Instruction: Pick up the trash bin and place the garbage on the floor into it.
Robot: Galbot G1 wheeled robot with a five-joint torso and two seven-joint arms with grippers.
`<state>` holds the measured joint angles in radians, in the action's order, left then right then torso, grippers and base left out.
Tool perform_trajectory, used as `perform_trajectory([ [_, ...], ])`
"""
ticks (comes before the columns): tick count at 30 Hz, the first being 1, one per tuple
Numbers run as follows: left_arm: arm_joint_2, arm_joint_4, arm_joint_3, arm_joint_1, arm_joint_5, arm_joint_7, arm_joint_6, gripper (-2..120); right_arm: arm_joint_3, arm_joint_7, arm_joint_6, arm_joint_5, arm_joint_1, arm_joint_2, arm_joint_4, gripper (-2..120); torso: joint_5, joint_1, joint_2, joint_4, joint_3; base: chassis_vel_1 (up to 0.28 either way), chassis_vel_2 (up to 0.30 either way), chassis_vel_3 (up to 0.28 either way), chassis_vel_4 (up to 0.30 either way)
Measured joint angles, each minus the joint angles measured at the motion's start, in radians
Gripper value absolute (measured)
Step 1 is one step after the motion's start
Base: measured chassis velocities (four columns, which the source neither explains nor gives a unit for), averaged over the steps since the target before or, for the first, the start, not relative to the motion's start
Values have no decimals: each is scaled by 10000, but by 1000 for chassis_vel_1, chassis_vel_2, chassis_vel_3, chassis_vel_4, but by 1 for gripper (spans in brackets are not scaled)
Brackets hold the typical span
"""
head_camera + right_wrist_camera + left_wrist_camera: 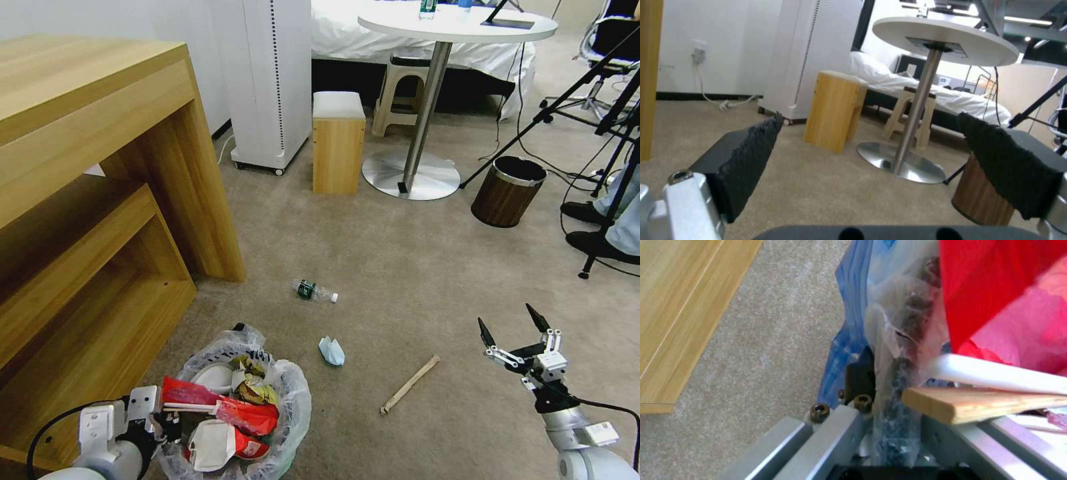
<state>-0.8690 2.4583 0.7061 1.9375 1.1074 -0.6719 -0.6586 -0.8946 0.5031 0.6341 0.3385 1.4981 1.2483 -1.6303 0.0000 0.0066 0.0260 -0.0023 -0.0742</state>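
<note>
Bin (293, 407) liner whitish, red wrappers (247, 413) inside; floor (413, 267) beige; bottle (313, 291) label green.

Left gripper (167, 423): low at the robot's left, fingers clamped.
Right gripper (515, 328): raised at the right, fingers spread wide.

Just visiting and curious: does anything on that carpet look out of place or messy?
Yes. Litter lies loose on the floor: a bottle on its side, crumpled paper and a wooden stick. The trash bin, held at its rim by the left hand, is heaped over the top. The right hand hangs open, empty.
</note>
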Motion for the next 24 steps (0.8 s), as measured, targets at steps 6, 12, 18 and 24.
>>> perform_trajectory([
  [6,-29,38,21,36,-28,2,0,0,-14,6,1,23,13,-29,-9,100,0,0,0,0,0,0,0,0,0],
  [12,-57,84,36,75,-47,2,0,0,-26,20,2,56,-10,-68,59,100,0,0,0,0,0,0,0,0,0],
  [18,-69,97,36,89,-91,2,0,0,-22,44,14,27,-39,-95,126,100,0,0,0,0,0,-15,17,26,-14],
  [24,-117,97,30,93,-159,4,-3,0,2,132,33,-13,-109,-99,243,100,0,-1,0,0,0,-53,66,65,-63],
])
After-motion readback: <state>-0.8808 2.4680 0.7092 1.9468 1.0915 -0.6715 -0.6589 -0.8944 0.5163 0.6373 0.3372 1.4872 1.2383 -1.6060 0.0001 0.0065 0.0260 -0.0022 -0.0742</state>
